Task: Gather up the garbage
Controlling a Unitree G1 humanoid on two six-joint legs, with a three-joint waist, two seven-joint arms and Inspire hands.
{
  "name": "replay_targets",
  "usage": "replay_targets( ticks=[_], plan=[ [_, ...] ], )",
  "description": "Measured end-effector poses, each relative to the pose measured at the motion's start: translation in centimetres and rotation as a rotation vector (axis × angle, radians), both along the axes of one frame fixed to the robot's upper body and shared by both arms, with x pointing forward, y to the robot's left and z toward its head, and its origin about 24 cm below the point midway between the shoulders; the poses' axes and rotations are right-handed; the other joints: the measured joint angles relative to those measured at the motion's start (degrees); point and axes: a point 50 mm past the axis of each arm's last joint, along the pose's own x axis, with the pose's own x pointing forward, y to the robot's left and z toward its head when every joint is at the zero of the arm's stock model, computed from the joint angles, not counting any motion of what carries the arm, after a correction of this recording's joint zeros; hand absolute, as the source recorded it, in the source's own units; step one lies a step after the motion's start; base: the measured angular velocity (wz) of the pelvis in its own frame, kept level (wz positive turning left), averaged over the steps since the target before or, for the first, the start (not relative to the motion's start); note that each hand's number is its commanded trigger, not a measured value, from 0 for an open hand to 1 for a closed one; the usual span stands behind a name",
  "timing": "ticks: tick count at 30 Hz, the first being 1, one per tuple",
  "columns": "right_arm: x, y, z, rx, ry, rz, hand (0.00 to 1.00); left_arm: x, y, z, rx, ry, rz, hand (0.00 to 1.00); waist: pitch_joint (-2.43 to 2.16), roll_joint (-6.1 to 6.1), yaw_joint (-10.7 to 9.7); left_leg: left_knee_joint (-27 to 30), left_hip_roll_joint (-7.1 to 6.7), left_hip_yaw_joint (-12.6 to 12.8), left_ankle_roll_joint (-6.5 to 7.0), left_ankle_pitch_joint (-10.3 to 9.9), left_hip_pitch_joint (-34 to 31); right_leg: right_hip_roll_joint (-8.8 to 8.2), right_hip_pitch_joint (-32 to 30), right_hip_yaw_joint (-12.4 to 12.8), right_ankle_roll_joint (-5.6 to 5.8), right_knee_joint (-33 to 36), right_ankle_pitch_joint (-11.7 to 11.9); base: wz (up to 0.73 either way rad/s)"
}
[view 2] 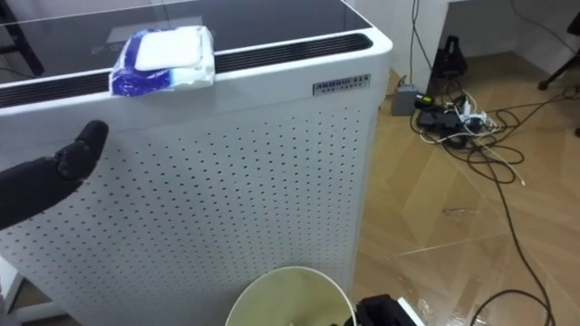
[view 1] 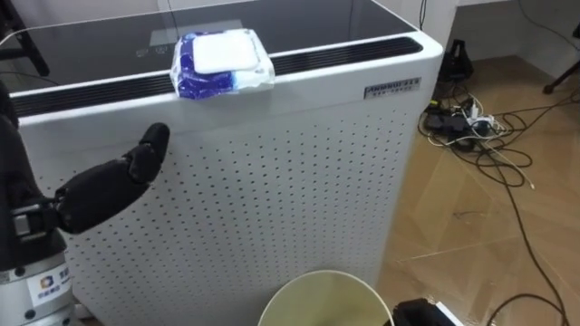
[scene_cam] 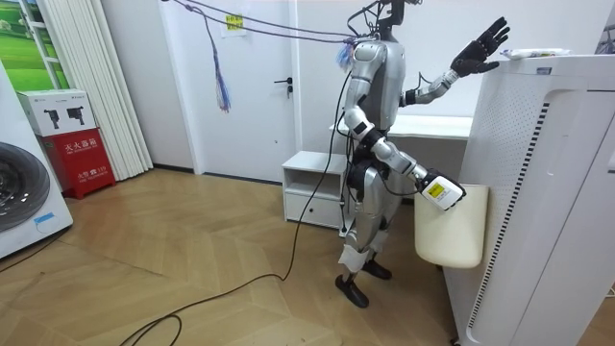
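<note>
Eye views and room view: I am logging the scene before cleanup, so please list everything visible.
wipes pack: one, blue and white, on top of the appliance
appliance: one, white with dark top, before the robot
bin: one, pale yellow, before the appliance, at the right hand
cables: a tangle, black and white, on the floor right of the appliance
cabinet: one, white, behind the robot
washing machine: one, white, room view's left edge
box: one, red, beside the washing machine
left hand: one, black, open, raised beside the appliance's top
right hand: one, black, low, at the bin
</note>
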Motion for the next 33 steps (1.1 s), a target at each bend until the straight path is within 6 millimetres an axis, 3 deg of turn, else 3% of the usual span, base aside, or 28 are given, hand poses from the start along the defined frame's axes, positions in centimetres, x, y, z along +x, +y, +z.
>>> replay_targets(
  ticks=[13, 21, 33],
  plan=[
    [0.0, 0.1, 0.0, 0.008, 0.003, 0.008, 1.00, 0.5, -1.3, -0.4, 0.051, 0.073, -0.091, 0.00, 0.06, 0.06, -0.78, -0.31, -0.18, -0.17, 0.09, -0.06, 0.92, -0.27, 0.00, 0.33, 0.28, 0.32, -0.19, -0.01],
    [0.0, 0.1, 0.0, 0.020, 0.010, 0.047, 1.00, 0.8, -1.9, -0.7, 0.168, 0.122, -0.110, 0.00, 0.21, 0.38, -2.04, -0.90, -0.17, 0.00, 0.16, -0.10, 1.44, -0.20, 0.19, 0.62, 0.30, 0.28, -0.20, -0.01],
    [-0.1, 0.1, 0.0, 0.026, 0.019, 0.079, 1.00, 0.9, -2.2, -0.7, 0.205, 0.155, -0.147, 0.00, 0.15, 0.56, -2.00, -1.02, -0.23, 0.32, 0.16, -0.10, 1.70, -0.18, 0.07, 1.67, 0.37, 0.26, -0.25, -0.04]
  ],
)
